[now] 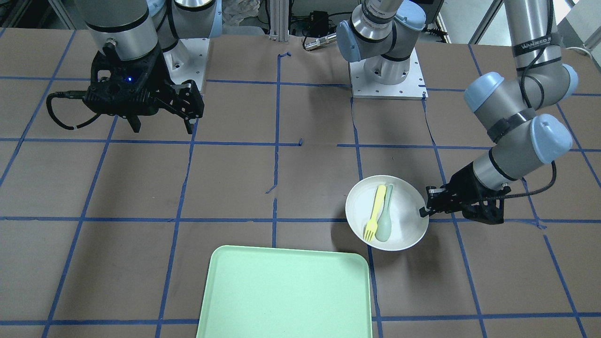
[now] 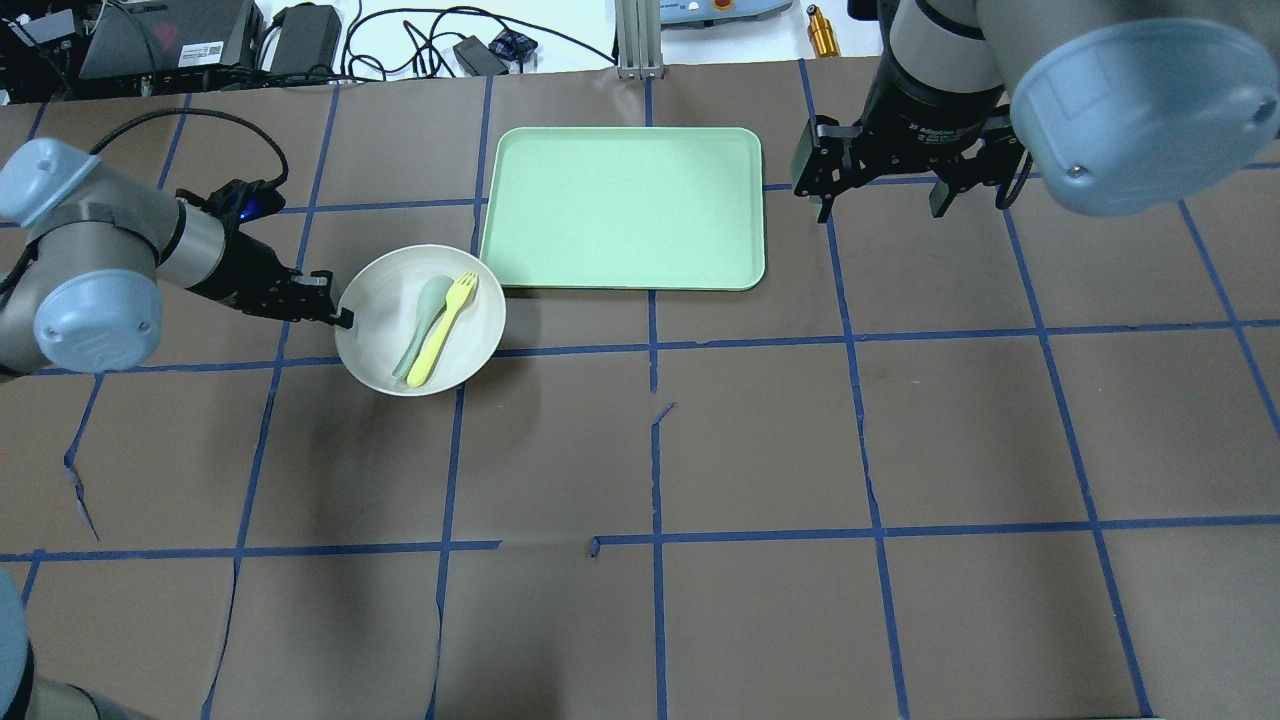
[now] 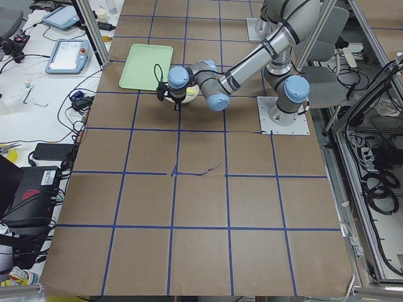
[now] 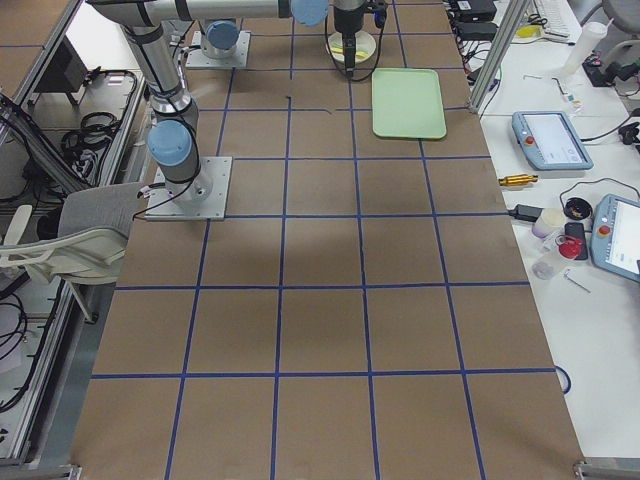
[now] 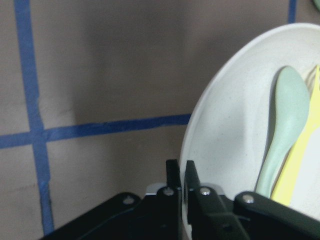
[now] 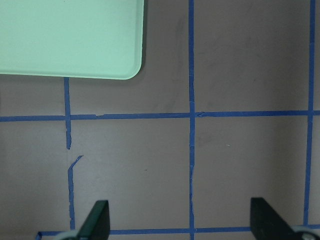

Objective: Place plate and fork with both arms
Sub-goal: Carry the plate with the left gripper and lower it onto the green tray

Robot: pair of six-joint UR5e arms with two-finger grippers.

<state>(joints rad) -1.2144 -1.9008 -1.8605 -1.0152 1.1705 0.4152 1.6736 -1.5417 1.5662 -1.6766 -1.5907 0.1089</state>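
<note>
The white plate (image 1: 403, 202) is to the left of the tray in the overhead view (image 2: 375, 345), and its shadow is offset, so it seems a little above the table. The yellow fork (image 1: 375, 211) and a pale grey-green spoon (image 1: 386, 220) lie side by side in it. My left gripper (image 1: 424, 211) is shut on the plate's rim, as the left wrist view (image 5: 181, 175) shows. My right gripper (image 1: 162, 123) is open and empty, held above the table beside the tray's far right corner in the overhead view (image 2: 880, 205).
The rectangular mint-green tray (image 2: 625, 205) lies just beyond the plate, with nothing on it; its corner shows in the right wrist view (image 6: 70, 35). Brown paper with blue tape lines covers the table. Cables and devices lie past the table's far edge.
</note>
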